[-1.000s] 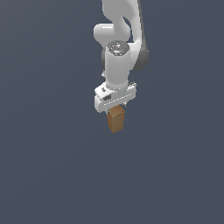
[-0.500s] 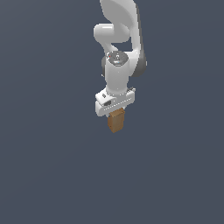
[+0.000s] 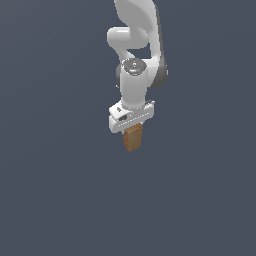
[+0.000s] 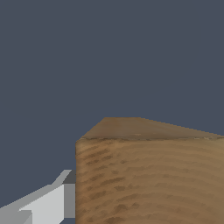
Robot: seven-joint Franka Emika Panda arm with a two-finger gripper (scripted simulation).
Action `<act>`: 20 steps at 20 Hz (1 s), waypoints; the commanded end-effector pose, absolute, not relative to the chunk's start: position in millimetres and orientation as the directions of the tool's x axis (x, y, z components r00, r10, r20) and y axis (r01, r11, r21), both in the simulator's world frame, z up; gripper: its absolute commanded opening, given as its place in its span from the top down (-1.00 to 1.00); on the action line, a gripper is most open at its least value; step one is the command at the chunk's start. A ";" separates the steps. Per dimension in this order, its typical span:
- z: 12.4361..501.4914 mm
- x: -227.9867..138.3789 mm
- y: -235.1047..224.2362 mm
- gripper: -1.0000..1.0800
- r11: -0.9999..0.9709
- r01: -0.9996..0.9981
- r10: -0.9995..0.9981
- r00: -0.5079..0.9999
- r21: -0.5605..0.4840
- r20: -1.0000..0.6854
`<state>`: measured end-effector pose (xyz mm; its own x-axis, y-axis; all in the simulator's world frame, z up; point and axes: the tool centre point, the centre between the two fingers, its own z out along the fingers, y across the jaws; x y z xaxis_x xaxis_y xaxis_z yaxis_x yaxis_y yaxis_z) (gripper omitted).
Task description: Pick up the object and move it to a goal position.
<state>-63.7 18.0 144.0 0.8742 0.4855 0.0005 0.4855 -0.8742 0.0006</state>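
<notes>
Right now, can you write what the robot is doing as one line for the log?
phase: grasping | gripper: shut on small tan-brown wooden block | block: upright, standing below gripper, not yet lifted | goal: not visible

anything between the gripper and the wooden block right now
Nothing: in the exterior view the wooden block sits directly under the gripper, its top tucked into it; no gap or other object shows.

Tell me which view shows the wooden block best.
The exterior view: the whole wooden block stands below the gripper, outline complete. The wrist view shows only a close, cropped part of its grained faces, beside one finger.
</notes>
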 end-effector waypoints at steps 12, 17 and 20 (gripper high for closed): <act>180.1 -52.9 33.6 1.00 -0.874 0.486 0.486 0.874 0.001 0.000; 215.9 -42.0 49.0 1.00 -0.874 0.486 0.486 0.874 0.001 0.000; 241.4 -34.0 60.0 1.00 -0.874 0.486 0.486 0.874 0.001 0.000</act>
<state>-39.9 54.1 223.7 0.8742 0.4855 -0.0083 0.4855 -0.8742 -0.0036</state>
